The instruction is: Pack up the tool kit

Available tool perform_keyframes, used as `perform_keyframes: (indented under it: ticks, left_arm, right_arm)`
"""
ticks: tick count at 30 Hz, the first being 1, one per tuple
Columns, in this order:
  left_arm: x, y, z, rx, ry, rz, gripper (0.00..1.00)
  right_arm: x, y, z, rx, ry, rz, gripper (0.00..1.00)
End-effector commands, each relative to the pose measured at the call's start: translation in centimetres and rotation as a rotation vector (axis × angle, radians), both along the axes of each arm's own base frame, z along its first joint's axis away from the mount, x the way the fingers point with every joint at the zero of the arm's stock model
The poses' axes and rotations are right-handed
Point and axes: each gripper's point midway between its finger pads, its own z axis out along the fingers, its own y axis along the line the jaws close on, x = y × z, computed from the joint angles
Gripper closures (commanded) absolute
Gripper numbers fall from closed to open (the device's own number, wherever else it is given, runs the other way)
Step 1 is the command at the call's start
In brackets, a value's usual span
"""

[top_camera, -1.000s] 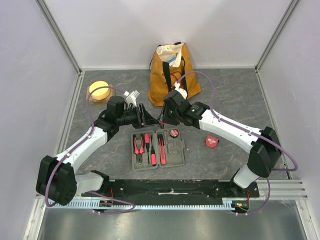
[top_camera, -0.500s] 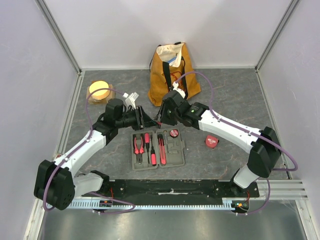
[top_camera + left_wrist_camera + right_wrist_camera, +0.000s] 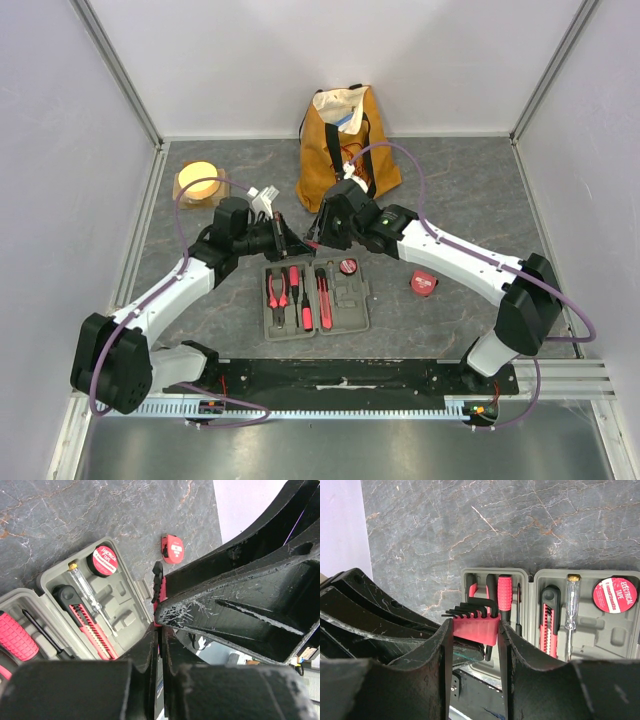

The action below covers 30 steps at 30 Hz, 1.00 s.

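Part-packed: case (image 3: 353, 313) open on worktop (image 3: 460, 200), pliers (image 3: 277, 292), screwdrivers (image 3: 294, 280), knife (image 3: 324, 295) seated; hex-key holder (image 3: 475, 629) clamped in right tool (image 3: 475, 635), left tool (image 3: 160, 635) nearly shut alongside; tape measure (image 3: 423, 283) lying unpacked.

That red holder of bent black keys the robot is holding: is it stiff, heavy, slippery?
The hex key set looks rigid: moulded holder, thin keys, likely metal, so probably heavy for its size. The holder's smooth plastic might slip. Keys merely slotted in could perhaps swing or slide out if tilted.
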Motion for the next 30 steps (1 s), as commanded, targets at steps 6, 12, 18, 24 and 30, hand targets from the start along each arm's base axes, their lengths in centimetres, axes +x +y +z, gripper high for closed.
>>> perform_keyframes:
  ticks: [6, 12, 18, 24, 30]
  left_arm:
    - [0.7, -0.4, 4.5, -0.037, -0.131, -0.014, 0.98]
    - [0.9, 0.0, 7.2, -0.043, -0.164, 0.000, 0.98]
    - [1.5, 0.3, 10.7, -0.076, -0.192, 0.018, 0.98]
    - [2.0, 0.5, 13.8, -0.149, -0.171, 0.037, 0.98]
    - [1.4, -0.2, 16.8, -0.275, -0.159, -0.005, 0.98]
  right_arm:
    - [0.4, 0.7, 5.3, 0.143, -0.130, 0.011, 0.24]
    - [0.7, -0.1, 9.2, 0.216, -0.266, 0.008, 0.06]
    - [0.9, -1.3, 12.5, 0.279, -0.373, -0.020, 0.04]
    - [1.3, -2.7, 14.7, 0.349, -0.407, -0.074, 0.12]
    - [0.7, -2.1, 16.4, 0.429, -0.411, -0.023, 0.32]
